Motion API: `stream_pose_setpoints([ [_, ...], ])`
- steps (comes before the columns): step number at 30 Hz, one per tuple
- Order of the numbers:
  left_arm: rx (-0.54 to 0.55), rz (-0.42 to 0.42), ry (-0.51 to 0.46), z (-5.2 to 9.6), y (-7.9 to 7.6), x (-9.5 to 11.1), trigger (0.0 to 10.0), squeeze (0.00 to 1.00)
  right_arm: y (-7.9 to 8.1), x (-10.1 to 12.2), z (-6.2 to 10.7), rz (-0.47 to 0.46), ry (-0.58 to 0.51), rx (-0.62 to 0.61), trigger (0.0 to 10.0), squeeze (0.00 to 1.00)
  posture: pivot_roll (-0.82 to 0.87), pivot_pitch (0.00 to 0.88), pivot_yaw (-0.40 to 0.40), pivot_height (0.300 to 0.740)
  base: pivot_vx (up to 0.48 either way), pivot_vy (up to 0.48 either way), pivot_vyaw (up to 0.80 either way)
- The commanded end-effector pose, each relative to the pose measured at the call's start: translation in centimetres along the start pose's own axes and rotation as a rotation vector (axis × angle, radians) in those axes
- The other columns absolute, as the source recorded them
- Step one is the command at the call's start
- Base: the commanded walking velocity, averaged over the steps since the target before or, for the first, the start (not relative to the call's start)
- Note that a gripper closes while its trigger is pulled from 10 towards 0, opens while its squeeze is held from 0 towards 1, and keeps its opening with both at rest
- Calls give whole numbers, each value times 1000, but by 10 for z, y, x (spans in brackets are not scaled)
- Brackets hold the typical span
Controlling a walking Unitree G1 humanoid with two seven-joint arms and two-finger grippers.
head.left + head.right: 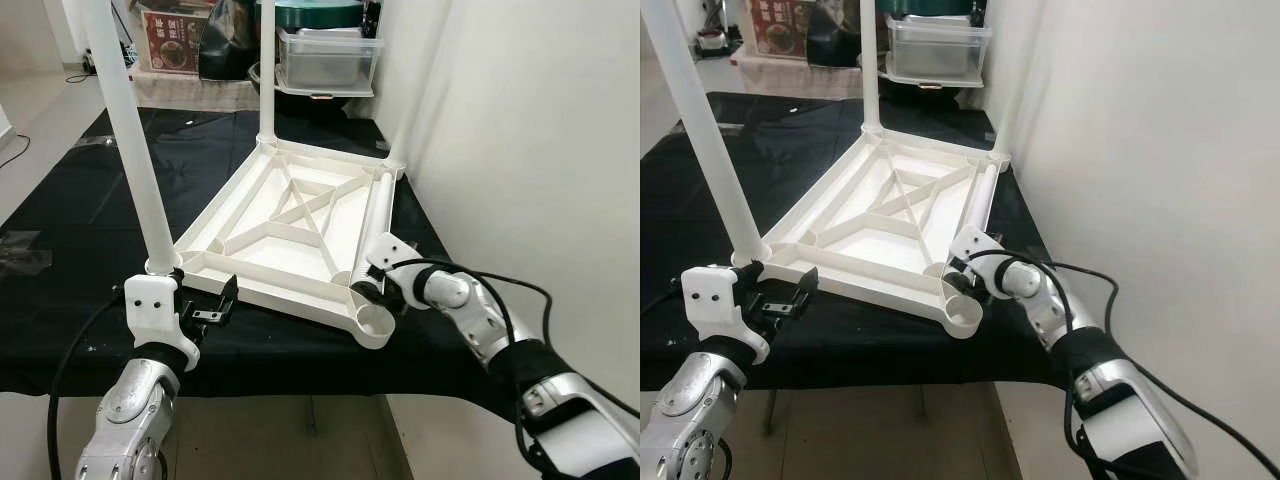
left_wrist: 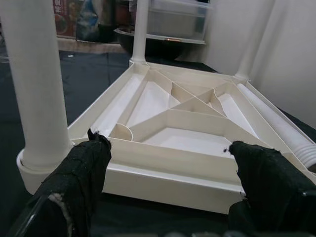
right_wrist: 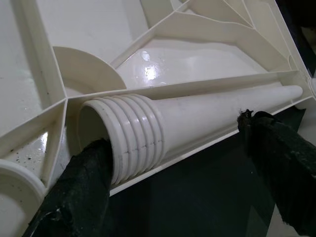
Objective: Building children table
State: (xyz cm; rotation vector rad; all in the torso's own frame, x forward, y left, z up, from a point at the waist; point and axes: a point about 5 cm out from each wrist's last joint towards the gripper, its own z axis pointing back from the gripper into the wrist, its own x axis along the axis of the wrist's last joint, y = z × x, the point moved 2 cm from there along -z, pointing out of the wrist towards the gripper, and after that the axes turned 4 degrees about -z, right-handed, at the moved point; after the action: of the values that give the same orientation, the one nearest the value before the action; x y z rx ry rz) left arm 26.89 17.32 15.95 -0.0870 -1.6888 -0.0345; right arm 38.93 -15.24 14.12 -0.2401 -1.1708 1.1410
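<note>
A white plastic table top [image 1: 290,235] lies upside down on a black cloth [image 1: 80,200]. Three white legs stand in its corners: near left [image 1: 130,140], far left [image 1: 266,70] and far right [image 2: 252,44]. The near right socket [image 1: 377,322] holds no leg. A loose leg [image 3: 197,118] lies along the top's right rim, its threaded end toward me. My right gripper [image 1: 368,280] is open, with its fingers on either side of that threaded end. My left gripper [image 1: 205,305] is open at the near rim, beside the near left leg, holding nothing.
A white wall [image 1: 520,130] runs close along the right of the table top. Behind it stand a clear plastic bin [image 1: 325,55] and a red printed box [image 1: 175,40]. The cloth's front edge [image 1: 300,385] hangs above the floor just before me.
</note>
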Motion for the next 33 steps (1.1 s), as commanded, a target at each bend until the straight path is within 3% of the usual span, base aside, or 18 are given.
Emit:
stream_pose_setpoints([
  [1, -13, 10, 0, -1, -4, -2, 10000, 0, -4, -2, 1, 21, 12, -2, 10000, 0, 77, 0, -109, 740, 0, 0, 0],
  [6, -15, 11, 1, -2, -5, -2, 10000, 0, -21, -3, -1, 3, 26, -138, 10000, 0, 78, 0, -112, 740, 0, 0, 0],
  [11, -14, 11, -1, -3, -6, -3, 10000, 0, -29, 3, -2, -110, 3, -297, 10000, 0, 81, 0, -117, 740, 0, 0, 0],
  [12, -13, 9, -2, -2, -6, -3, 10000, 0, -27, 5, -3, -177, -15, -397, 10000, 0, 84, 0, -117, 740, 0, 0, 0],
  [18, -14, 6, -1, -2, -6, -3, 10000, 0, -32, 3, 1, -217, -21, -485, 10000, 0, 78, 0, -114, 740, 0, 0, 0],
  [21, -16, 8, -2, -2, -6, -3, 10000, 0, -29, 0, 0, -223, -17, -461, 10000, 0, 73, 0, -114, 740, 0, 0, 0],
  [22, -16, 8, -3, -3, -6, -3, 10000, 0, -25, -3, -2, -232, -7, -436, 5843, 0, 74, 0, -119, 740, 0, 0, 0],
  [24, -16, 8, -3, -3, -6, -3, 10000, 0, -25, -3, -2, -232, -7, -436, 5843, 0, 74, 0, -119, 740, 0, 0, 0],
  [25, -14, 6, -4, -3, -7, -3, 10000, 0, -17, -6, -5, -237, 1, -397, 0, 0, 77, 0, -122, 740, 0, 0, 0],
  [28, -6, 1, -7, -4, -7, -3, 10000, 0, -5, -10, -10, -260, 8, -354, 0, 0, 81, 0, -127, 740, 0, 0, 0],
  [33, 3, -1, -7, -5, -7, -2, 10000, 0, 0, -12, -14, -279, 19, -375, 0, 0, 88, 0, -134, 740, 0, 0, 0],
])
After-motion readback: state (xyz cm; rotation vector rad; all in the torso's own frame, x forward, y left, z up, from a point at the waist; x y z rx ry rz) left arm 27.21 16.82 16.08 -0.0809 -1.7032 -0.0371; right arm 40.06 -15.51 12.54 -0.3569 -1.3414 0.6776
